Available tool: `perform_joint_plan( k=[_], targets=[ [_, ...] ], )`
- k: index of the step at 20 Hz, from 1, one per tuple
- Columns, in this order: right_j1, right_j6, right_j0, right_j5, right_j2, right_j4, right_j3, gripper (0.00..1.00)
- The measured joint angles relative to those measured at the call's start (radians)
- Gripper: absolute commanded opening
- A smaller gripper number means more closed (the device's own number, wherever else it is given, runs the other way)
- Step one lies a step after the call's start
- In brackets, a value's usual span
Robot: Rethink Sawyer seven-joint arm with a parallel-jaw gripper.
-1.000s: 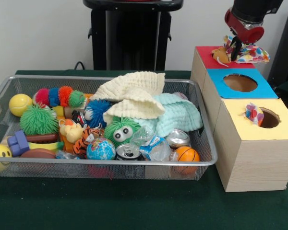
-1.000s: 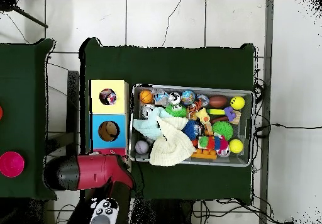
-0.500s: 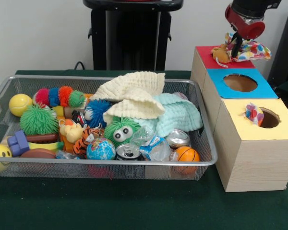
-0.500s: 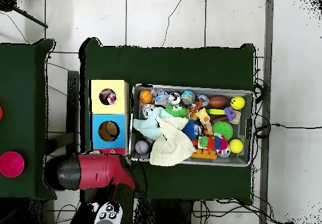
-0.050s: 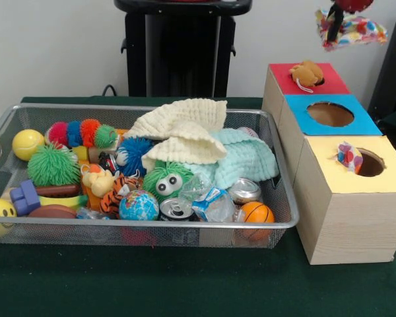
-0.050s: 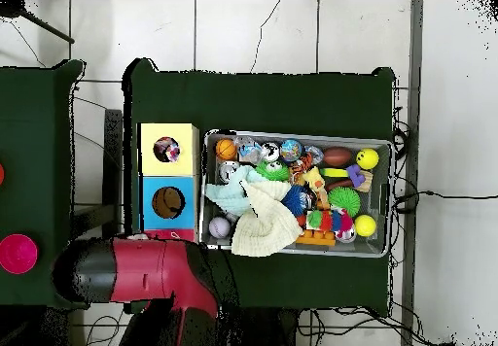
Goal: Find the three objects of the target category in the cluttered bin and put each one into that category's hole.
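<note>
Risen since a second ago, the gripper carries the polka-dot cloth high above the red-topped box.
Cloth spreads sideways, seemingly pinched between the fingers; the gripper is mostly cut off at the top edge. An orange plush toy sits at the red box's hole. Blue-topped box and wire bin lie nearby.

Even, soft indoor light; no glare. The wire bin casts only a faint shadow on the dark green tabletop along its near edge. Front view mildly soft throughout; the cans show small dull highlights.
</note>
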Motion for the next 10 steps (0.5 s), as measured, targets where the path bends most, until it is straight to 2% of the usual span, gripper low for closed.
perform_joint_plan(
  k=[3, 10],
  targets=[
    [-0.051, 0.0, -0.011, 0.063, 0.0, 0.005, -0.011, 0.0],
    [-0.109, 0.0, -0.048, 0.072, -0.001, 0.014, -0.013, 0.0]
  ],
)
